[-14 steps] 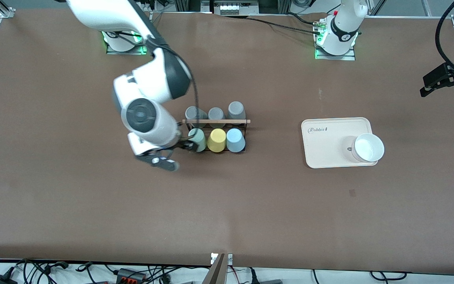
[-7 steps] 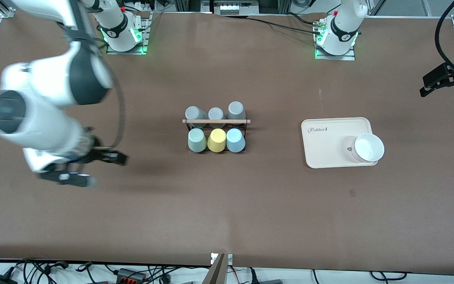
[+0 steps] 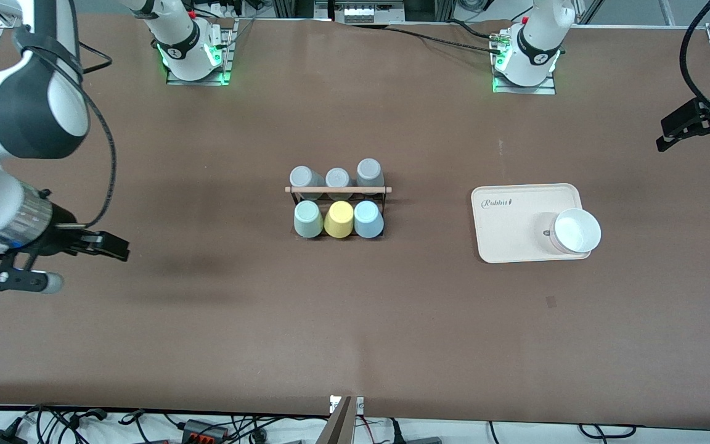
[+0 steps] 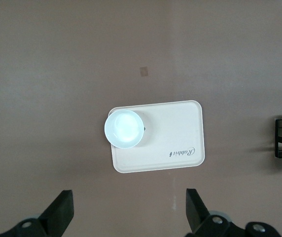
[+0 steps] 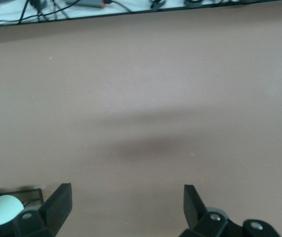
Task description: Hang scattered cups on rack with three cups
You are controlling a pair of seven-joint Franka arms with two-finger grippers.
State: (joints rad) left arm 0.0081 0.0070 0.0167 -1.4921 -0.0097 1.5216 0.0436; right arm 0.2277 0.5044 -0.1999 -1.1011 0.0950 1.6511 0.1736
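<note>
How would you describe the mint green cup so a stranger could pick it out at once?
Find the black wire rack in the middle of the table. Three coloured cups sit in its row nearer the front camera. The mint green cup is the end one toward the right arm's end, beside the yellow cup.

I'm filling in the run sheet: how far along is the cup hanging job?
It looks finished. The mint green cup and the light blue cup sit on the rack beside the yellow cup. Nothing is in hand: the right end effector is open over bare table toward the right arm's end, and the left end effector waits open. No loose cups remain except the white one on the tray.
</note>
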